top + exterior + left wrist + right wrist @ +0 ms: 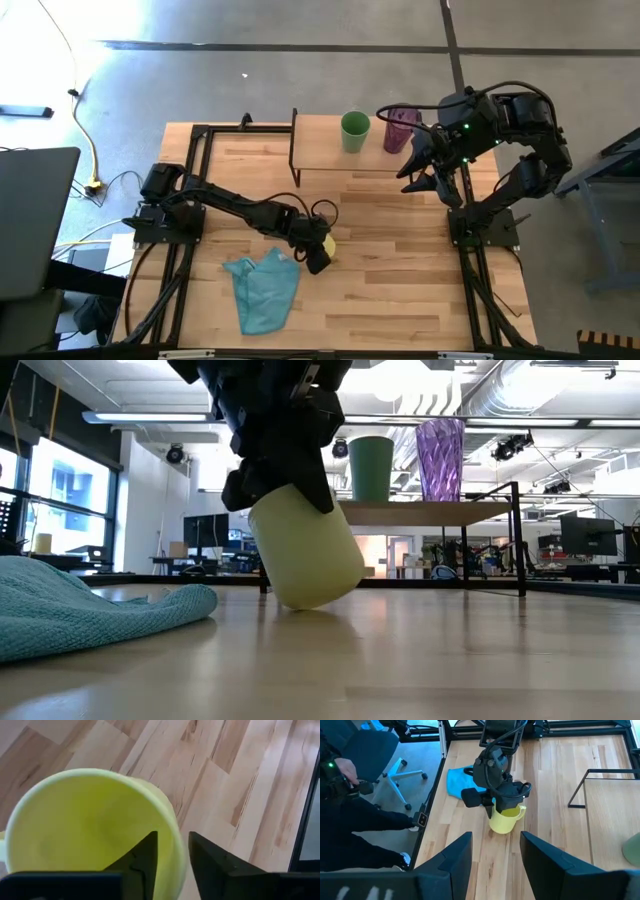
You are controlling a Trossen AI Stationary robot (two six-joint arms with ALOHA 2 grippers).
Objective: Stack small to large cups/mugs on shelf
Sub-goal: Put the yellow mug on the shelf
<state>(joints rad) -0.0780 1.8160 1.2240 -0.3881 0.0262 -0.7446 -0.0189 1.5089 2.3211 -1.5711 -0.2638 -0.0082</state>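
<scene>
The small yellow mug (pixel 328 244) (pixel 306 548) stands tilted on the tabletop near the middle, with its handle (pixel 522 810) pointing toward the shelf. My left gripper (pixel 317 254) (pixel 172 837) is part open at the mug's rim. On the light-wood shelf (pixel 322 150) (pixel 430 513), at the table's far side, stand the green cup (pixel 354 131) (pixel 371 468) and the purple tumbler (pixel 400 128) (pixel 440 458), both upright on their bases. My right gripper (pixel 421 170) (pixel 495 840) hangs open beside the shelf's right end, touching nothing. My left gripper is astride the yellow mug's wall at the rim (pixel 177 845), one finger (pixel 142 862) inside the mug and the other finger (pixel 215 865) outside. The fingers come from above, slanting down. The mug is tilted; its base edge (pixel 300 604) looks to be at the tabletop.
A crumpled teal cloth (pixel 264 290) (pixel 90 610) lies on the table left of and nearer than the mug. Bare tabletop (pixel 400 260) spreads between the mug and the shelf. A seated person (pixel 350 820) and an office chair show beyond the table's edge.
</scene>
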